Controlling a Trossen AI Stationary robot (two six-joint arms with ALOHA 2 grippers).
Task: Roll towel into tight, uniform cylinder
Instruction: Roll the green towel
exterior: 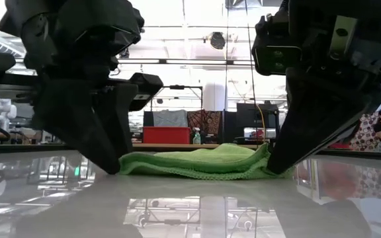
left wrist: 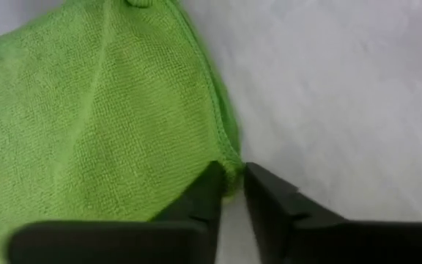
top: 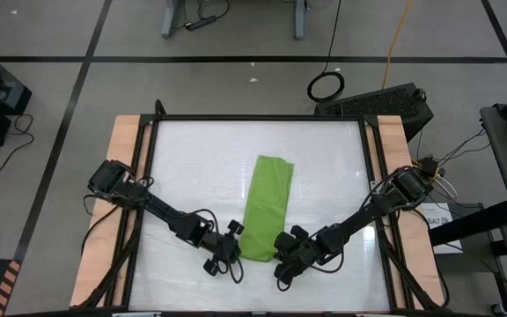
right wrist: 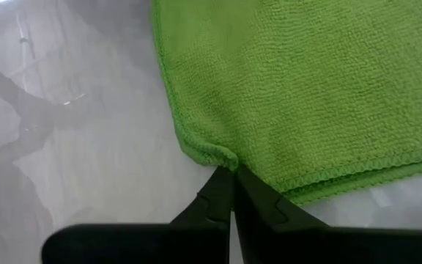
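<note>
The desk point(top: 192, 158) has a glossy white top inside a dark frame, with bare wooden strips point(top: 121, 167) along its left and right sides. One thing lies directly on it: the towel point(top: 267, 202), lime green, folded into a long narrow strip that runs from the middle of the desk toward the near edge. It lies flat, layered edges showing at the near end.
</note>
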